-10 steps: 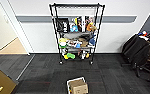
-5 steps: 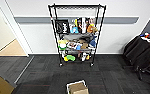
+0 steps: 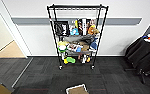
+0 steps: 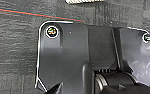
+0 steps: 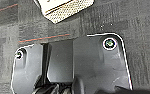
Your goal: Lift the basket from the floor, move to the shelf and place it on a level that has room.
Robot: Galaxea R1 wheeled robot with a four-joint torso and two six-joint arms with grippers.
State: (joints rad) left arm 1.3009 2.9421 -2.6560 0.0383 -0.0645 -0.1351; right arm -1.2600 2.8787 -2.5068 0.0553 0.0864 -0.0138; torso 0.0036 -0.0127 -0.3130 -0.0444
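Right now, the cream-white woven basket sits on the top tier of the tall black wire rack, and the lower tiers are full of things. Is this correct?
Not quite. The head view shows the cream-white woven basket on the dark grey carpet floor in front of the tall black wire rack, not on its top tier. The lower tiers are indeed full.

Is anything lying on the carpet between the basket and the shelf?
Nothing visible. The basket sits on the floor in front of the shelf, with bare carpet between them. The top level looks free; the lower tiers are cluttered.
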